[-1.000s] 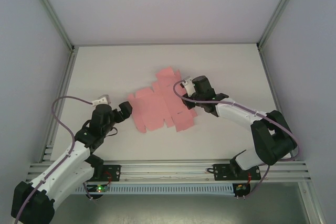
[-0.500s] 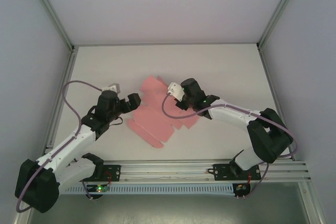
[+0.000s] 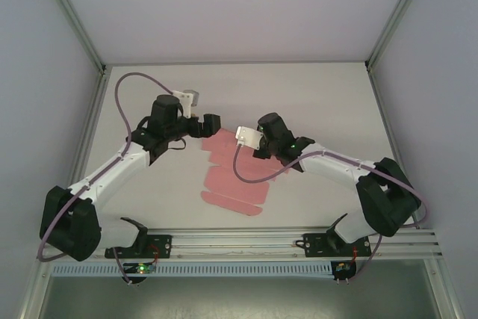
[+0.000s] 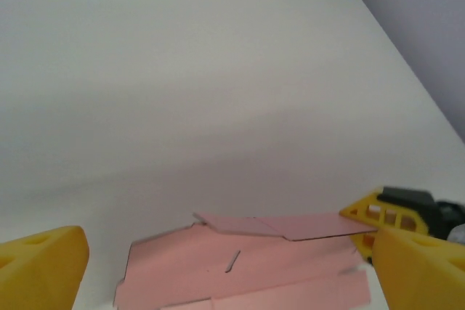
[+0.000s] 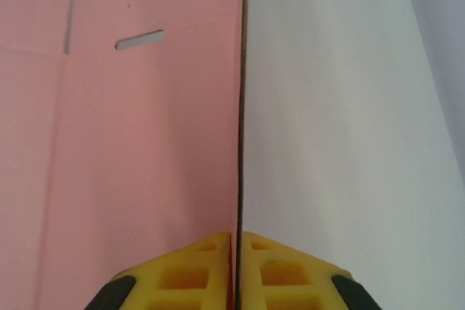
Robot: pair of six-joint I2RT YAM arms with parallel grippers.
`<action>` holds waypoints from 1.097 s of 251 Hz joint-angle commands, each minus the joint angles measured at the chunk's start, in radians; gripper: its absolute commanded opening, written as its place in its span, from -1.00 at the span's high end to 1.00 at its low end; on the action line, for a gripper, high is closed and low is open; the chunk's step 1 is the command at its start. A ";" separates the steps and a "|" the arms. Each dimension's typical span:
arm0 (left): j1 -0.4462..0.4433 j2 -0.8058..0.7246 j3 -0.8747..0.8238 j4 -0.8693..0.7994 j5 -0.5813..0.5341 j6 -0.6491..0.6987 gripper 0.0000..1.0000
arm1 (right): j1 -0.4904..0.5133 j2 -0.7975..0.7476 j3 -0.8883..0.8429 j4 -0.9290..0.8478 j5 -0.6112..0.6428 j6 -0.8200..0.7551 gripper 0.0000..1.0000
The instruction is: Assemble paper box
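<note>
R claw pinched shut on edge of pink die-cut card sheet; L claw spread wide, holding nothing.
White table: sheet sits mid-table betw. the two arms, long axis running near–far. R claw grips it at far-right side, card seen edge-on betw. its yellow fingers. L claw hovers just beside sheet's far-left corner. In L wrist view the sheet lies just ahead & below, slot cut facing up. Judgement: L arm is free & near enough to take the next fold.
</note>
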State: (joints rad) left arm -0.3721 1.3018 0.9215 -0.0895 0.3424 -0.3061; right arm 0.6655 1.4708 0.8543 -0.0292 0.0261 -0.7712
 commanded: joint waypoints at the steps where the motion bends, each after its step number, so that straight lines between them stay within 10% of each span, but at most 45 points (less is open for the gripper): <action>1: 0.002 0.018 0.049 -0.054 0.120 0.198 -1.00 | 0.002 -0.041 -0.008 -0.011 -0.036 -0.064 0.85; 97: 0.002 0.097 0.082 -0.097 0.205 0.440 -0.84 | -0.017 -0.048 0.018 -0.068 -0.137 -0.147 0.98; 166: 0.002 0.211 0.194 -0.265 0.366 0.626 -0.31 | -0.049 -0.058 0.029 -0.099 -0.188 -0.142 0.97; 275: -0.025 0.246 0.228 -0.362 0.269 0.784 -0.01 | -0.067 -0.072 0.041 -0.125 -0.236 -0.132 0.96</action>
State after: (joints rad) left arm -0.3759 1.5169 1.0962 -0.3847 0.6449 0.3965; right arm 0.6075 1.4296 0.8616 -0.1352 -0.1638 -0.9012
